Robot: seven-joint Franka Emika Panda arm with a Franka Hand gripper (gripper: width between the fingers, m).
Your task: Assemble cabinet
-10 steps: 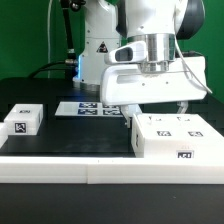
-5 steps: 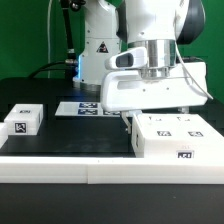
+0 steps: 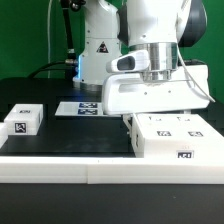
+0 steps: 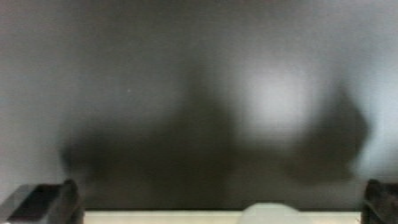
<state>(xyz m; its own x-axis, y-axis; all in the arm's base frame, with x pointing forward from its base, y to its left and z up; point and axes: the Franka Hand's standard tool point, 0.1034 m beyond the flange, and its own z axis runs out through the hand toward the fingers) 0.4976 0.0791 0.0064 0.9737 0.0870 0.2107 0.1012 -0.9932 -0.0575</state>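
Note:
The cabinet (image 3: 170, 136) is the large white tagged block on the black table at the exterior view's right. My gripper (image 3: 155, 113) hangs right over its far edge, the wide white hand just above its top. In the wrist view the gripper (image 4: 214, 205) is open, with one dark finger (image 4: 43, 200) at each side of the picture and nothing between them. A pale strip of the cabinet (image 4: 160, 217) with a rounded white bump lies below the fingers. The rest of that view is a dark blur.
A small white tagged block (image 3: 22, 120) sits at the exterior view's left. The marker board (image 3: 85, 107) lies flat behind the middle of the table. The robot base stands behind it. A white ledge (image 3: 60, 170) runs along the front.
The gripper has come down onto the cabinet's far edge. In the last half second it has barely moved.

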